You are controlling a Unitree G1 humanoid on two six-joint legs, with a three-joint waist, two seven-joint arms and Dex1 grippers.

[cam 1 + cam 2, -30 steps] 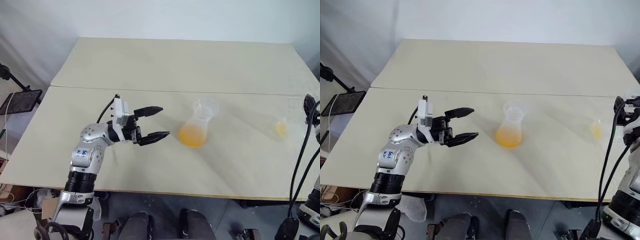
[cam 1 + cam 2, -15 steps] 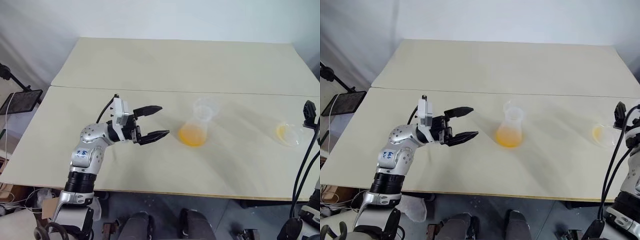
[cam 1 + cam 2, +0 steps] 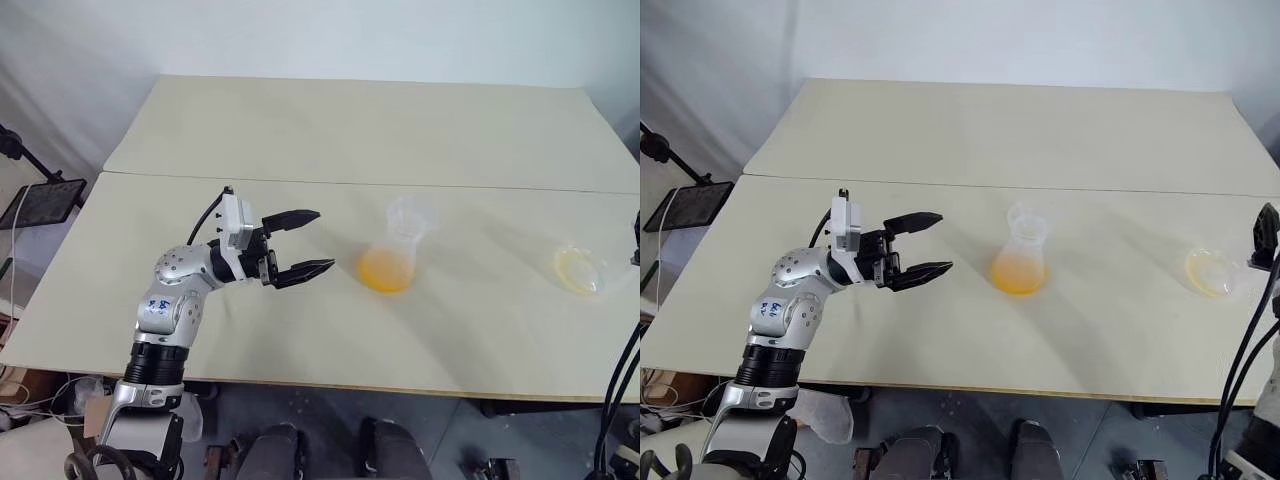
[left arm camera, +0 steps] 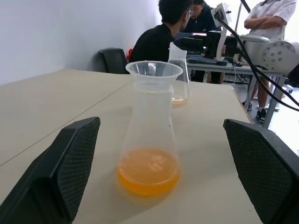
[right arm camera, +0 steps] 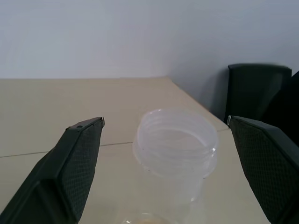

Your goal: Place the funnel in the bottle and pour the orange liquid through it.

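- Head views: a pale beige worktop (image 3: 330, 130) made of two slabs with a seam running across it, backed by a plain white wall. At the worktop's left edge a black stand (image 3: 40, 200) sits on the floor.
- Near the middle of the front slab stands a clear conical flask (image 3: 395, 250) with the funnel (image 3: 411, 212) seated in its mouth and the orange liquid (image 3: 384, 270) pooled in its base.
- Far to the right on the same slab stands the bottle (image 3: 580, 270), clear, with a thin orange residue at its bottom, well apart from the flask.
- The left hand (image 3: 312, 242) hovers over the worktop, pointing at the flask, near it but apart, its two black fingers spread wide and holding nothing.
- Left wrist view: the flask sits between the spread fingers (image 4: 65, 163), untouched. The bottle (image 4: 178, 77) stands behind it. Past the worktop's end, people (image 4: 159, 35) sit and stand by desks, with a dark chair (image 4: 114, 59) against the wall.
- Right wrist view: the bottle's wide threaded mouth (image 5: 175, 142) lies between the right hand's fingers (image 5: 74, 168), which stand spread wide on either side without touching it. A black chair back (image 5: 257, 91) stands beyond the worktop, before the white wall.
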